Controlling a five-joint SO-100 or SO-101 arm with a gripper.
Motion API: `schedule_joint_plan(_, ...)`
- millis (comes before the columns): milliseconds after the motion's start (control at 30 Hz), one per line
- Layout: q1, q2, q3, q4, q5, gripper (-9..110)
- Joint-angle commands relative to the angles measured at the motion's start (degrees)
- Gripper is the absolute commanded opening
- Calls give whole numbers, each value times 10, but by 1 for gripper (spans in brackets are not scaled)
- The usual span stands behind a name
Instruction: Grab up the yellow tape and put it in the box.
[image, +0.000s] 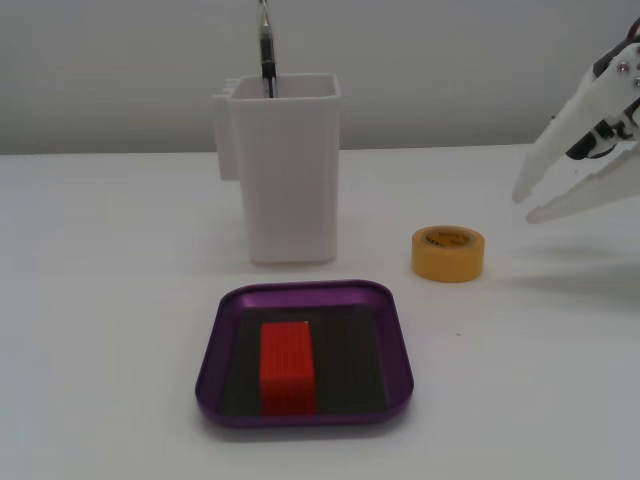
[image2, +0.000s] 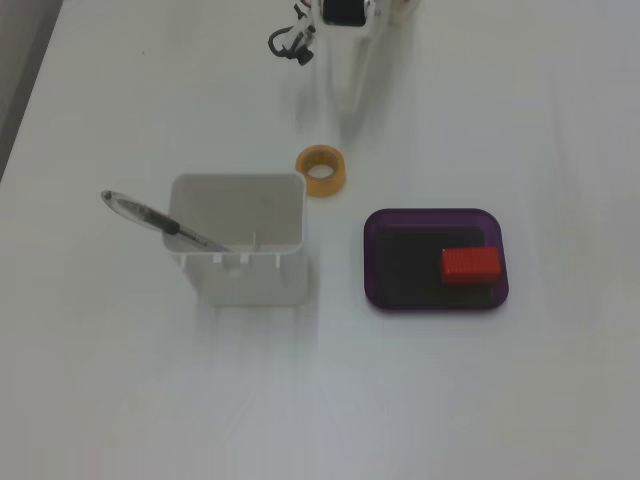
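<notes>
The yellow tape (image: 448, 262) lies flat on the white table, right of the white container and behind the box's right corner; it also shows in the other fixed view (image2: 338, 181). The box, a shallow purple tray (image: 305, 290), sits at the front centre and also shows in the other fixed view (image2: 372, 262). My gripper (image: 528, 205) is open and empty, held above the table to the right of the tape and apart from it. In the other fixed view the gripper (image2: 350, 100) comes in from the top edge, just beyond the tape, faint against the white table.
A red ribbed block (image: 287, 366) lies inside the tray (image2: 471, 265). A tall white plastic container (image: 290, 180) (image2: 240, 275) with a pen (image: 266, 50) in it stands behind the tray, left of the tape.
</notes>
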Motion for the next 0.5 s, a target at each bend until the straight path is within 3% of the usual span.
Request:
schedule_joint_plan(0, -1, 46, -60, 4, 3, -1)
schedule_joint_plan(233, 5, -10, -177, 31, -4, -1)
schedule_joint_plan(467, -2, -246, -312, 35, -4, 0)
